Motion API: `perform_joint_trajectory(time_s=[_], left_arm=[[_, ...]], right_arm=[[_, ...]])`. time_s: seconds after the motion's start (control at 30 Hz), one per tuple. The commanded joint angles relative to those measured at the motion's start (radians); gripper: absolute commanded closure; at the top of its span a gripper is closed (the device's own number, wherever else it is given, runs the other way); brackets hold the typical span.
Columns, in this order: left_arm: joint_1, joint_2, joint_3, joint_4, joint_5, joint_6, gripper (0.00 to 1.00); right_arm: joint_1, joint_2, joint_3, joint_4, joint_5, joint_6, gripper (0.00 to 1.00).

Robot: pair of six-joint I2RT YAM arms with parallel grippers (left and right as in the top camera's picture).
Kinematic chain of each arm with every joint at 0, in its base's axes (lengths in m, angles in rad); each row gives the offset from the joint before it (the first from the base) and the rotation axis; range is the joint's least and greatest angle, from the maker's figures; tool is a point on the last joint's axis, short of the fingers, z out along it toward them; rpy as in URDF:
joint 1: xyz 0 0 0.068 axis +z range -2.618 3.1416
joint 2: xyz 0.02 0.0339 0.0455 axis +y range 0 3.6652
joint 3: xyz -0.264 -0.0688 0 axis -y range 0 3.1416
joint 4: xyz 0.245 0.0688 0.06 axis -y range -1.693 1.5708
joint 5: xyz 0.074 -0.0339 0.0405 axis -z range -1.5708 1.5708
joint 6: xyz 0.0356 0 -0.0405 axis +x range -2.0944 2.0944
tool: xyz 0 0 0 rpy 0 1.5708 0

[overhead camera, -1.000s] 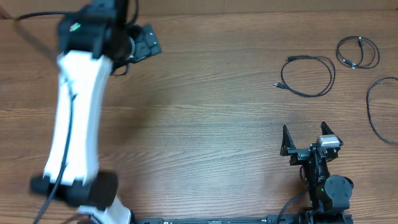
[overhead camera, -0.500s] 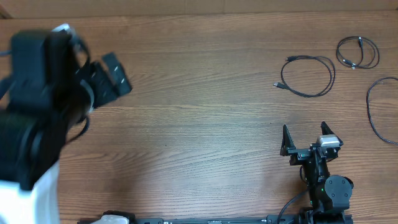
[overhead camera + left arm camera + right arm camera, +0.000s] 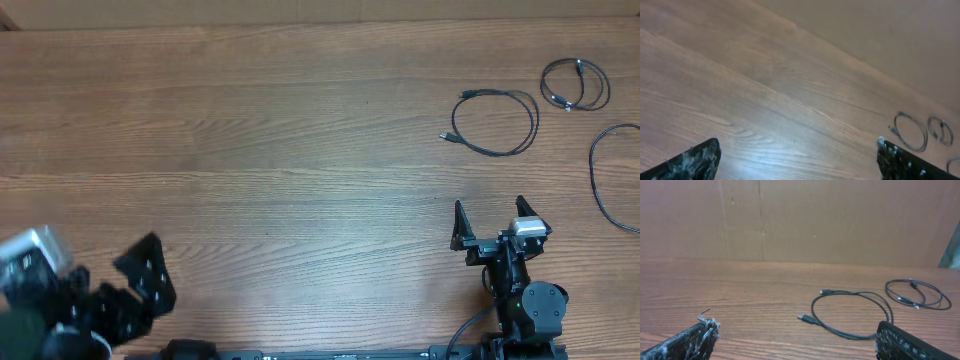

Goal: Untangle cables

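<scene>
Three cables point(image 3: 537, 118) lie well apart on the table point(image 3: 300, 150); both jaws stand wide and empty. Untangling looks done; only parking remains.

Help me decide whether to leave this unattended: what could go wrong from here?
1. The far-right cable runs past the edge of the overhead view. Its end is unseen, so a grab there would be partly blind.
2. The small coiled cable has overlapping loops, and pulling one strand may tighten them.
3. The middle cable lies ahead of the open right gripper. A careless forward reach could push it into the coiled one.
</scene>
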Motion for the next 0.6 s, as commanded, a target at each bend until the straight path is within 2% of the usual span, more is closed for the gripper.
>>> perform_joint_trajectory(time_s=[0.0,0.2,0.43,0.57], left_arm=[[0.035,-0.129,-0.174,0.083,-0.002,-0.019,0.0],[0.04,-0.373,-0.539,0.336,0.064,-0.018,0.01],[0.041,-0.562,-0.918,0.637,0.102,0.001,0.01],[0.04,-0.655,-1.072,0.767,0.102,0.0,0.01]], right_arm=[[0.002,-0.011,-0.01,0.006,0.003,-0.005,0.0],[0.002,-0.011,-0.01,0.006,0.003,-0.005,0.0],[0.002,-0.011,-0.01,0.006,0.003,-0.005,0.0],[0.002,-0.011,-0.01,0.006,0.003,-0.005,0.0]])
